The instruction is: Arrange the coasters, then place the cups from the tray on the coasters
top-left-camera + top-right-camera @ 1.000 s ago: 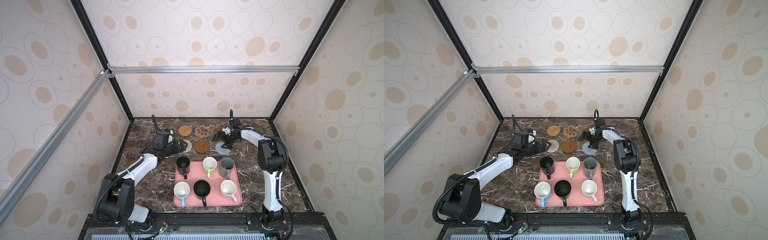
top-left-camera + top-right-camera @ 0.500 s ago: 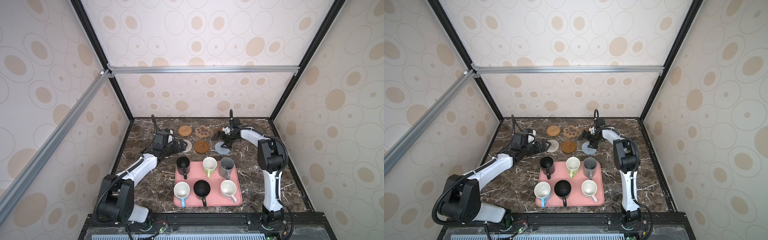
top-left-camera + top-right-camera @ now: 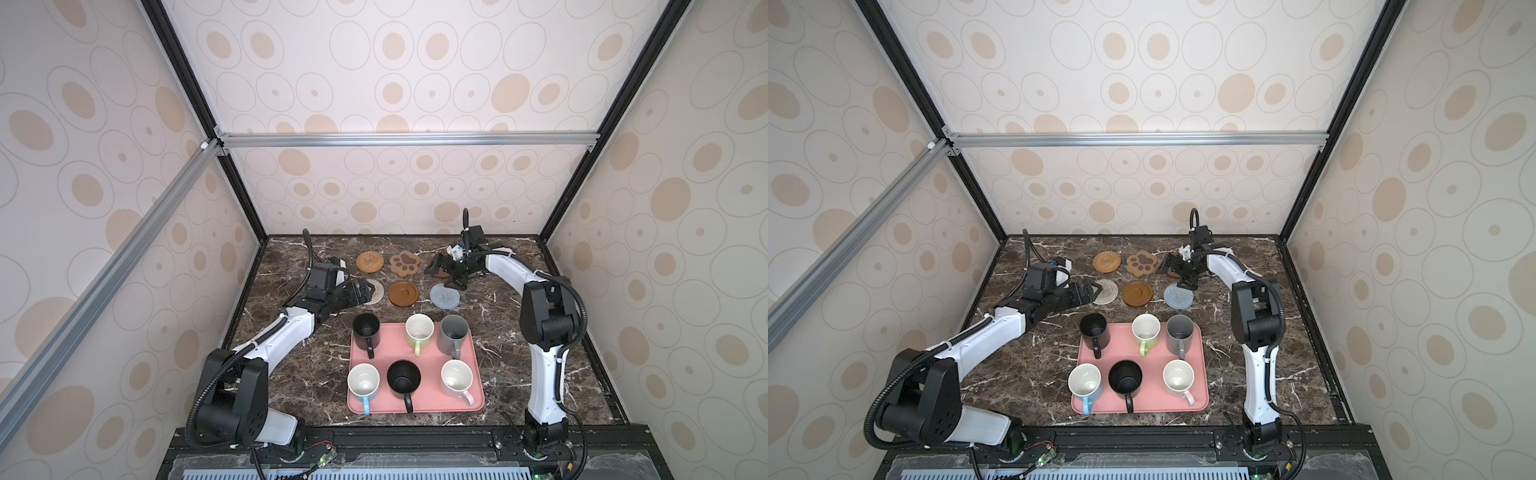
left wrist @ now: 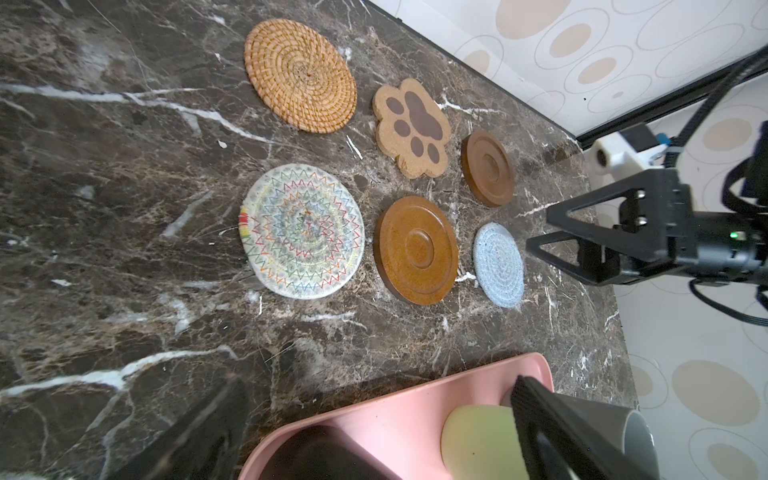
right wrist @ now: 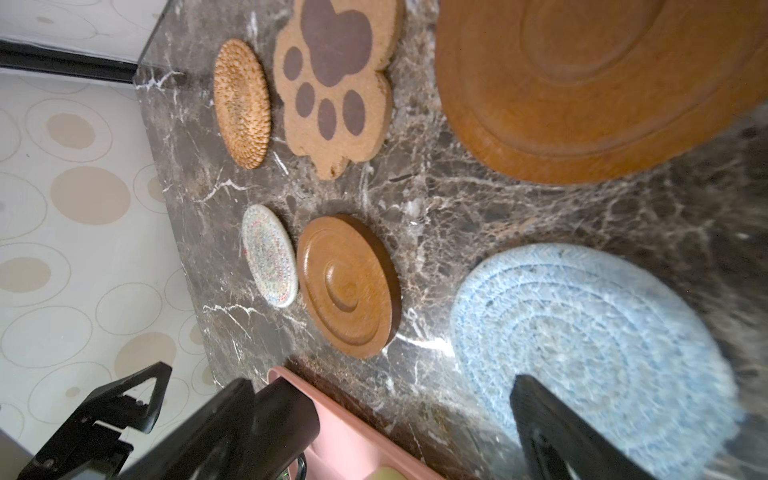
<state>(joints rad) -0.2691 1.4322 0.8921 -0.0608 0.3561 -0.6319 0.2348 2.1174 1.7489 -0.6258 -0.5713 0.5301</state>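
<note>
Left gripper (image 3: 362, 291): jaws apart, holding nothing, well above the left edge of the beige woven coaster (image 3: 376, 291).

Coasters lie on the far half of the bench (image 3: 316, 386), two rows of three, none touching.
- Left: rattan coaster (image 3: 370, 262) far, beige woven near. Both likely light. The woven one looks soft and may flop if pinched at one edge.
- Middle: paw coaster (image 3: 404, 264) far, near brown disc (image 3: 402, 294). The disc looks stiff and rimmed, so the rim is the place to pinch. The paw is thin, with little edge to catch.
- Right: far brown disc (image 4: 487, 168), largely hidden under the arm in both top views, and grey-blue coaster (image 3: 444, 296), soft and small.

All lie flat on stone, so sliding probably beats lifting.

Right gripper (image 3: 444, 274): jaws wide, empty, over the far brown disc and the grey-blue coaster.

Tray (image 3: 415, 409) sits nearer than the coasters, all six cups on it:
- Far row: far black cup (image 3: 366, 328), light green cup (image 3: 419, 330), grey cup (image 3: 454, 332).
- Near row: light blue cup (image 3: 363, 382), near black cup (image 3: 403, 378), pink cup (image 3: 457, 377).

Cups are likely glazed, weighty, slippery and chippable. Take each across the rim wall or by the handle. Handles point toward the near bench edge.

In the way: the cups are packed close, and the far row stands between the near row and the coasters.
</note>
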